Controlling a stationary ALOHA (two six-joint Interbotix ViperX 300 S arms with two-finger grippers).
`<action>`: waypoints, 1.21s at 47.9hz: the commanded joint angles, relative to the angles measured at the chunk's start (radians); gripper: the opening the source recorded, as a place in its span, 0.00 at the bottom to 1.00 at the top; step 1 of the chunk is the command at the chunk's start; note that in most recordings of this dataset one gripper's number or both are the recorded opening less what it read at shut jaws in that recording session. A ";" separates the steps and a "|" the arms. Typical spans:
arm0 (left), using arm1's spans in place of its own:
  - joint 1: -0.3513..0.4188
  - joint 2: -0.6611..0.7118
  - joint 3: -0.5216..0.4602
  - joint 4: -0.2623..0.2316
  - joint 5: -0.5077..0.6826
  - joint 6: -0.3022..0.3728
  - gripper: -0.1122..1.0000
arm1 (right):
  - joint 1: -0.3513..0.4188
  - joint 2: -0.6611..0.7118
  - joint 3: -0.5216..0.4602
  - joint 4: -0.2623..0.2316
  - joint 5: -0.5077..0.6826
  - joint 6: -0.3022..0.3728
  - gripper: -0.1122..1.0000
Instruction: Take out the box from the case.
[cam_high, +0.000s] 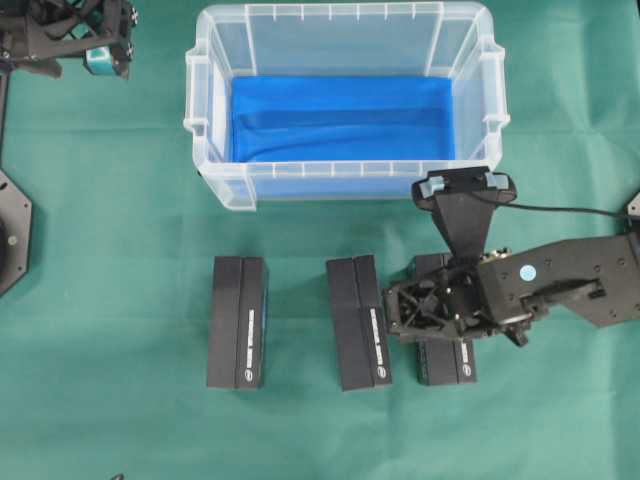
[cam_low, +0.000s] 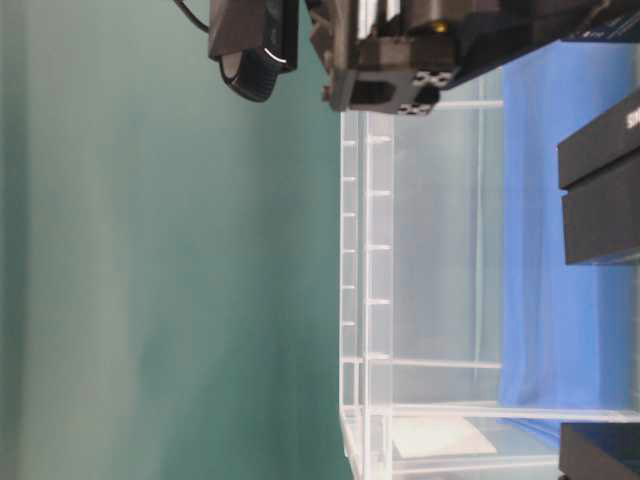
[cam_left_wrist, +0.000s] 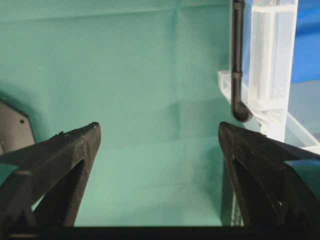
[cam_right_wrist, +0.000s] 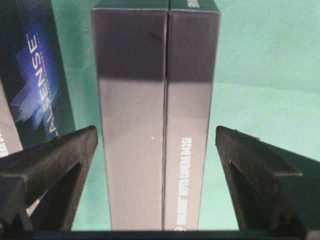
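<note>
Green table (cam_high: 110, 250) – case (cam_high: 215, 185) (blue-lined), three black boxes (cam_high: 238, 322) alongside.

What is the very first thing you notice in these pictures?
The big clear case with its bright blue bottom stands at the top of the green table, with no box inside. In front of it lie three black boxes in a row: left box, middle box, right box. The right gripper hangs open over the right box, a finger on each side.
</note>
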 joint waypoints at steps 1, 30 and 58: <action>0.005 -0.015 -0.011 0.002 -0.002 0.002 0.98 | -0.002 -0.023 -0.023 -0.002 -0.003 0.002 0.93; 0.008 -0.015 -0.011 0.003 -0.003 0.002 0.98 | -0.018 -0.110 -0.195 -0.008 0.245 -0.006 0.92; 0.008 -0.017 -0.011 0.002 -0.002 0.000 0.98 | -0.014 -0.126 -0.345 -0.072 0.449 -0.017 0.92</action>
